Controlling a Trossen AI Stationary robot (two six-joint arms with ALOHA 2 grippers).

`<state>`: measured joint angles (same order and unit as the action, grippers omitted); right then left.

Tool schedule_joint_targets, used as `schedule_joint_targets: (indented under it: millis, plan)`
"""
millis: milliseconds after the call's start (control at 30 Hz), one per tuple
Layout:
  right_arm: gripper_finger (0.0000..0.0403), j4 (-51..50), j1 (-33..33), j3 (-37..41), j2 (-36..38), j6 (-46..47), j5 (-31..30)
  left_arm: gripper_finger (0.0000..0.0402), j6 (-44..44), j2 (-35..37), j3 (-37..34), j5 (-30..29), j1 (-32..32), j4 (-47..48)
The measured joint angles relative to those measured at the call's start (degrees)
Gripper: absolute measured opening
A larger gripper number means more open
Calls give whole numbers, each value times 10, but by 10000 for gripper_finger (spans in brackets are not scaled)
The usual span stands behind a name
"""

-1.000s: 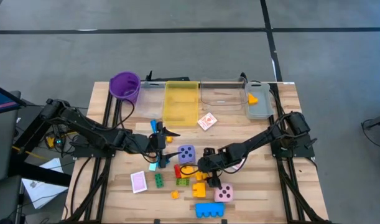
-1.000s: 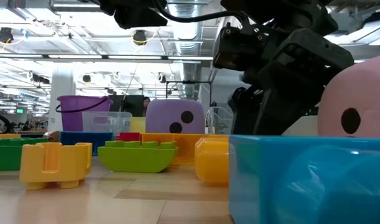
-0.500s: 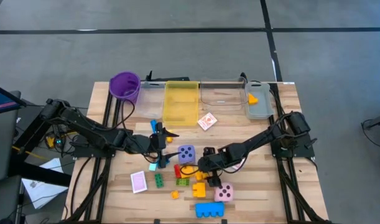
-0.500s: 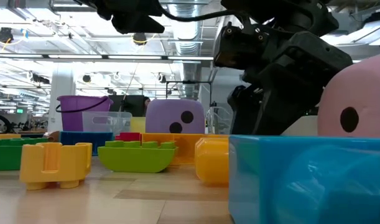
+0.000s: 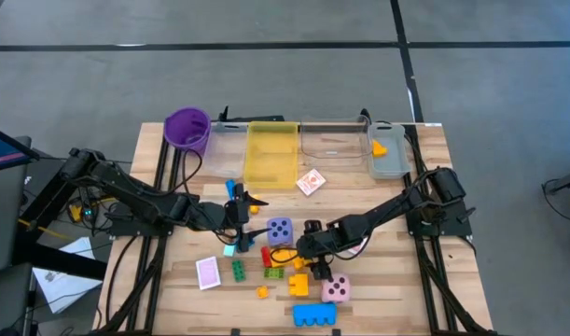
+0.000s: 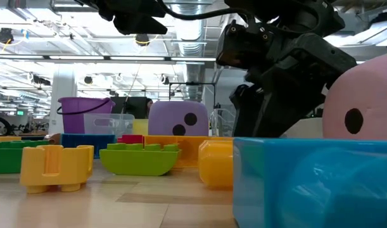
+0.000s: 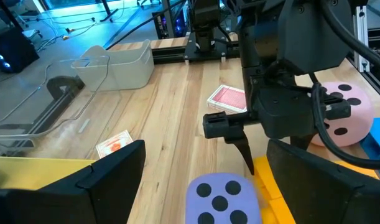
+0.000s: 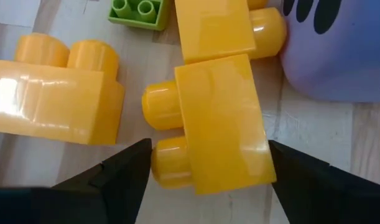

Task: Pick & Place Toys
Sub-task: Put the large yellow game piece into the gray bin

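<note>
Purple cup (image 5: 187, 130) upper left of the table in the high view, yellow bin (image 5: 271, 154) and clear bin (image 5: 333, 146) along the top edge to its right. One of the loose toys in the bins already, as far as I can see.

Left gripper (image 5: 240, 229) left of centre, hovering, fingers spread with nothing between them; no change from a second ago. Pink card (image 5: 208, 273) lower left of the pile, green brick (image 5: 240, 271) just beside it.

Centre: purple die (image 5: 280, 231) on the wood, yellow brick (image 8: 217, 124) just beside it.

Right gripper (image 5: 305, 258) low over the brick cluster at bottom centre. Its wrist view shows both fingers (image 8: 124, 180) straddling the yellow brick, one on each side, still short of contact. Compared with a second ago the jaws have begun to narrow, while the arm itself has barely shifted. I read that as a grasp starting on this brick.

Pink die (image 5: 336, 290) and blue brick (image 5: 313, 315) lie lower right, untouched.
</note>
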<state>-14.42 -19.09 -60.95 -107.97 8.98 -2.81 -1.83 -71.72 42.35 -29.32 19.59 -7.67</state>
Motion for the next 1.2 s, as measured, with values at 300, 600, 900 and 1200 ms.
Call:
schedule_joint_targets:
  millis: [300,600,900,1200]
  plan:
    - [253,-7,3,-4,15,-7,0,328,0,0,0,0,0,0]
    - [164,-21,9,-23,102,-33,-11,328,4,0,0,0,0,0]
    - [110,-14,17,-24,103,50,-3,328,5,0,0,0,0,0]
    - [266,-3,21,-24,8,130,16,328,5,0,0,0,0,0]
